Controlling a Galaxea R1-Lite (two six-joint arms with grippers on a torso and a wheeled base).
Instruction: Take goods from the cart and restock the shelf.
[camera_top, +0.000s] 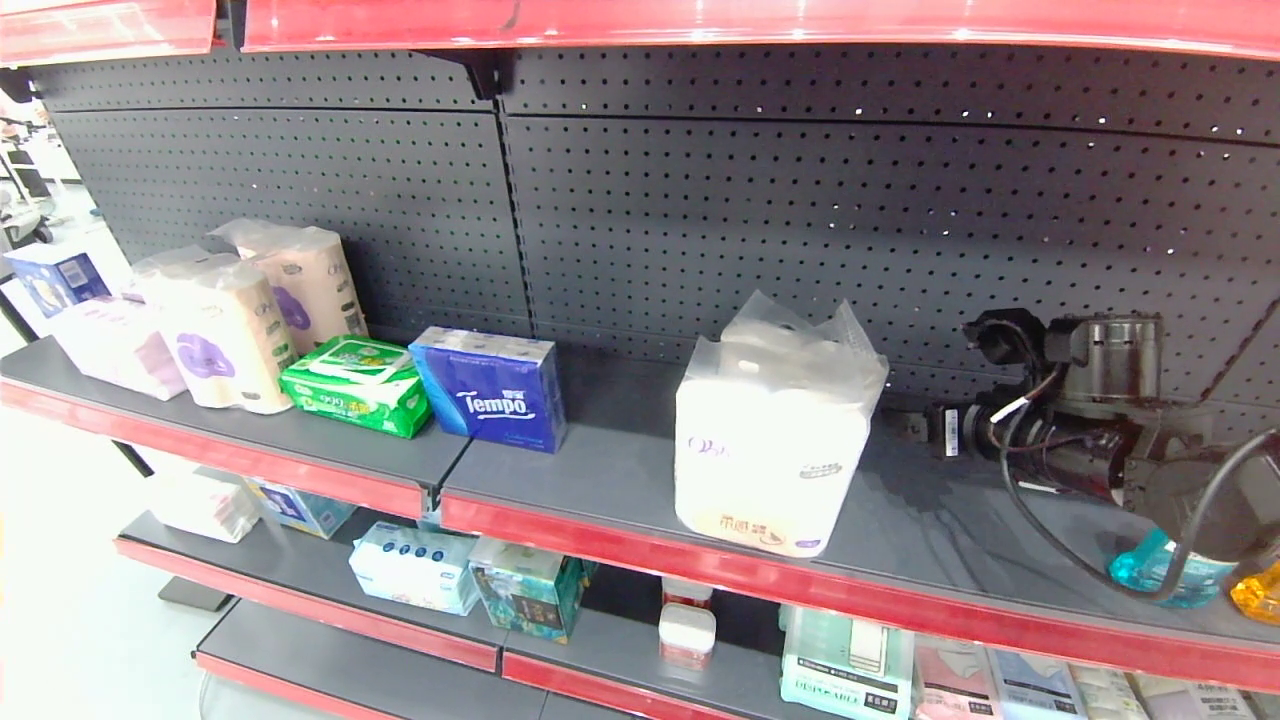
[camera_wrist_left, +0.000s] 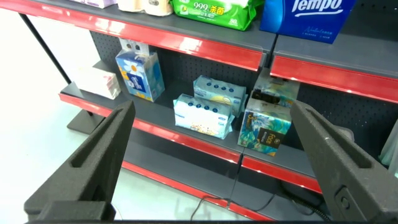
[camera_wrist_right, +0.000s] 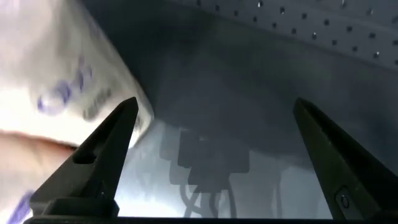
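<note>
Nearest you, the left gripper hangs with its fingers apart and empty, facing the lower shelf of tissue boxes. On the upper shelf, the toilet-roll pack stands upright near the front lip. Just beside it, the right gripper is spread wide and empty, before the pegboard.

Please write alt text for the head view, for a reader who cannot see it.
A white toilet paper pack stands on a dark shelf, with the robot's right arm beside it. Tissue packs sit farther left.
</note>
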